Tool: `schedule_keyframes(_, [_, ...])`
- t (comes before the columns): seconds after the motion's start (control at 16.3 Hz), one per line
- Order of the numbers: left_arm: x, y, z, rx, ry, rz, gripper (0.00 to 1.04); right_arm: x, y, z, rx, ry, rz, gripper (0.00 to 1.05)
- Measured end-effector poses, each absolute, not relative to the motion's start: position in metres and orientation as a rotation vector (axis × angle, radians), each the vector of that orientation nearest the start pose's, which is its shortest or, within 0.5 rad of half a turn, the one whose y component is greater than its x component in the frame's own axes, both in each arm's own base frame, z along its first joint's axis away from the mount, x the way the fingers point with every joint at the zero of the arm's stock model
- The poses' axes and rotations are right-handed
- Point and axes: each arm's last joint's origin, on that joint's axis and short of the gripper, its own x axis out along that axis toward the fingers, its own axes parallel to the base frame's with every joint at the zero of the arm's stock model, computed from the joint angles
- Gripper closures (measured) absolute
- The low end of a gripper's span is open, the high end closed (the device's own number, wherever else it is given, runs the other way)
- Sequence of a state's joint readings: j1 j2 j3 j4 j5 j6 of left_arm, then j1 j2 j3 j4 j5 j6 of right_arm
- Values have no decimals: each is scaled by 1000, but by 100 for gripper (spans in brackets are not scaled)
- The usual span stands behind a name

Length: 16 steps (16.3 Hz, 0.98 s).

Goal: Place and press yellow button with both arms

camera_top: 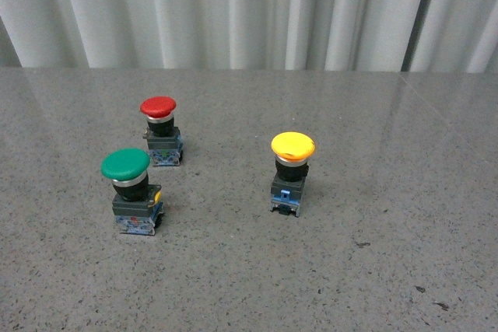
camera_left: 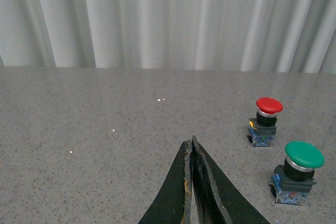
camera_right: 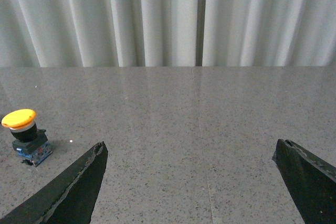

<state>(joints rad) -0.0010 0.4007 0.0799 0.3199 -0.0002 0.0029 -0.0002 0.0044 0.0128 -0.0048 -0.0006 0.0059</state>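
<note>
right gripper [camera_right: 190, 148]: jaws spread wide | yellow button [camera_right: 23, 130]: upright on grey speckled table [camera_right: 226, 103], clear of gripper | white curtain [camera_right: 157, 19]: behind table

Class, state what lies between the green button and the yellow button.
Nothing; the front view shows only bare table between the green button and the yellow button.

grey speckled stone tabletop [camera_top: 373, 285], glossy; pleated white curtain [camera_top: 233, 5] behind, dark gap in folds.

No readable text, labels or numbers anywhere.
</note>
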Motion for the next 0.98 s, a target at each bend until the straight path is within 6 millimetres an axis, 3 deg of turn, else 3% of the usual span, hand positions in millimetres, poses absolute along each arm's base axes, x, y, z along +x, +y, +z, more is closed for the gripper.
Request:
schedule_keyframes(0.86, [101, 0, 164, 3, 41, -3, 103, 97, 0, 167, 6, -4, 0, 6])
schedule_keyframes(0.98, [97, 0, 170, 3, -13, 2, 103, 97, 0, 167, 6, -6, 1, 6])
